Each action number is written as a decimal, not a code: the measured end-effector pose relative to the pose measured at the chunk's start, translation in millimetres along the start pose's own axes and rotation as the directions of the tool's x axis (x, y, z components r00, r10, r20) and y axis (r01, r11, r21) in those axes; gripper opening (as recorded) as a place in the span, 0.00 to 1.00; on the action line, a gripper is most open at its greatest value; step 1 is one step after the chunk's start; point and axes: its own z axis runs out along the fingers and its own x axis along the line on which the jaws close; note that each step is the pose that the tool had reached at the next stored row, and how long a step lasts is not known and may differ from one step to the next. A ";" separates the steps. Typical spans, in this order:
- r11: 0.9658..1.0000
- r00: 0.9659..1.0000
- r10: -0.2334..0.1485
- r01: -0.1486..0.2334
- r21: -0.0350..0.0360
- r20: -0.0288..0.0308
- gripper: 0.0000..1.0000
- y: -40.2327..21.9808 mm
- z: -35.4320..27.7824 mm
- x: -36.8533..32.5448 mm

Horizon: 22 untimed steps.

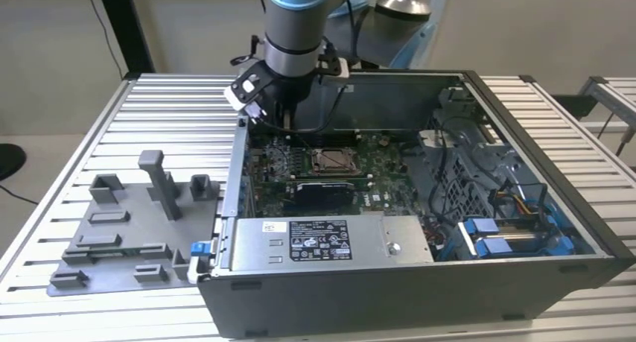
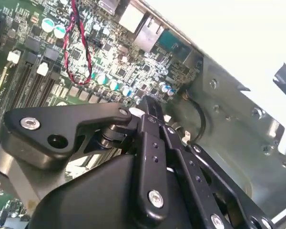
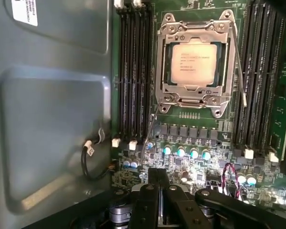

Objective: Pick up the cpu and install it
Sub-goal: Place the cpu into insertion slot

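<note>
You're at the tail of the install, by my reading: the cpu (image 3: 193, 63) lies flat inside the socket frame (image 3: 168, 90) on the motherboard (image 3: 190, 138), not in your grasp. Your gripper (image 3: 159, 172) hangs low over the board, near the case wall (image 3: 52, 119) and apart from the socket, with its fingers (image 3: 151, 191) together and nothing between them. In the exterior view the gripper (image 1: 283, 118) stands at the back corner of the open case (image 1: 418, 282), on the exterior view's left. Two thin lever wires (image 3: 239, 71) run along the frame; they may be unlatched, though the angle leaves that unsure. Any move toward the socket calls for a clean, level approach, judging by how tightly it is hemmed in. Memory slots (image 3: 133, 71) flank it on both sides. A looped black cable (image 3: 93, 162) and a red-and-black wire (image 3: 227, 174) lie near the fingers and could snag.
</note>
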 end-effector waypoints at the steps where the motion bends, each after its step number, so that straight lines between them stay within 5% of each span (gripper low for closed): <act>1: 1.000 1.000 -0.003 0.003 0.000 -0.008 0.00 0.0 0.4 0.1; 7: 0.999 0.998 -0.033 0.034 0.006 -0.045 0.00 0.2 2.7 0.2; 11: 0.999 0.995 -0.048 0.048 0.006 -0.087 0.00 0.6 3.0 0.1; 14: 0.999 0.995 -0.048 0.049 0.006 -0.092 0.00 0.6 3.0 0.1; 22: 0.999 0.995 -0.045 0.047 0.015 -0.093 0.00 7.6 1.3 -3.9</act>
